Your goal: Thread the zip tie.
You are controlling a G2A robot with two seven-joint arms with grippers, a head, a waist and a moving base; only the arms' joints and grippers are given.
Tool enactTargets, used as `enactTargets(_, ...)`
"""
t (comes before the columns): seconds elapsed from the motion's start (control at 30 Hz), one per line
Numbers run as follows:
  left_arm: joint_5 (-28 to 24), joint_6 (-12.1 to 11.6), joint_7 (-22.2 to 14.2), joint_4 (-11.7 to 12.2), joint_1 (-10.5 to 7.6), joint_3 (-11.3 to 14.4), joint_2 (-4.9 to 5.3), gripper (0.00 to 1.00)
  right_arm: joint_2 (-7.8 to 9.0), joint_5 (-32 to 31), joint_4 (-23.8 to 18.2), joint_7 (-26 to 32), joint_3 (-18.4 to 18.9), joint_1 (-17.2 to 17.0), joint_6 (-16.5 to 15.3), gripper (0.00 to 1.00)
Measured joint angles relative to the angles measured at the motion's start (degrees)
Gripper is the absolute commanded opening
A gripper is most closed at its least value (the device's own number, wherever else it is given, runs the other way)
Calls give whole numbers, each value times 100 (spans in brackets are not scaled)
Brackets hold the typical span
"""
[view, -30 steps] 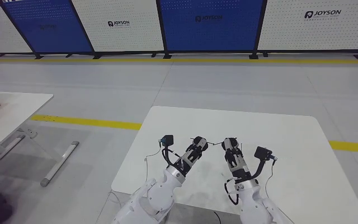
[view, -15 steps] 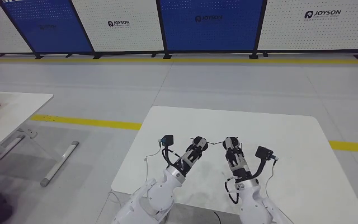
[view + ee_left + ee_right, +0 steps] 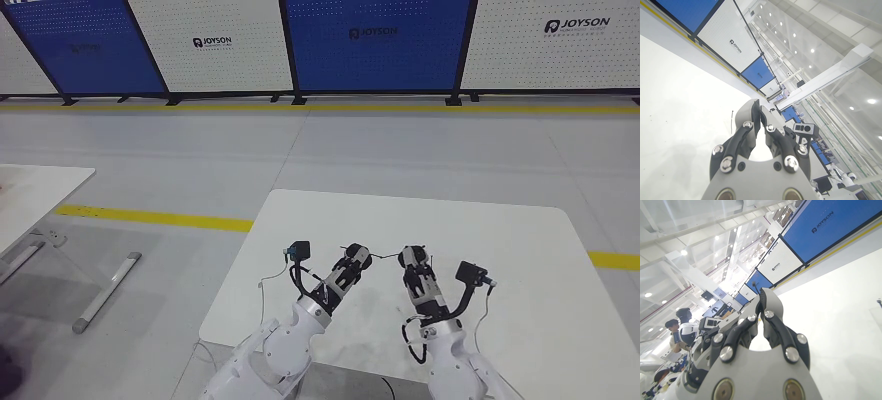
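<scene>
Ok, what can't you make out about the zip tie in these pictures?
Top view: the zip tie between the grippers is too small to show any threading.
Left wrist view: the left gripper, shut, hides whether it pinches the tail.
Right wrist view: the right gripper covers the strap below the head.

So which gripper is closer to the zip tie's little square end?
Right. The right gripper is shut on the zip tie, whose square end pokes just past its fingertips. The left gripper sits across a small gap.
</scene>
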Motion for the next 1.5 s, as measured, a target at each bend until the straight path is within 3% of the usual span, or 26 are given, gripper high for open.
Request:
enactTargets(0.57,0,0,0,0,0,0,0,0,-171,637,332,75,-142,128,-342,0)
enactTargets(0.83,0,0,0,0,0,0,0,0,-227,1224,409,-27,-42,41,-848,0)
enactTargets(1.03,0,0,0,0,0,0,0,0,-262,855,560,-148,-90,52,-777,0)
enactTargets(1.5,0,0,0,0,0,0,0,0,-299,912,511,46,44,-8,-1026,0)
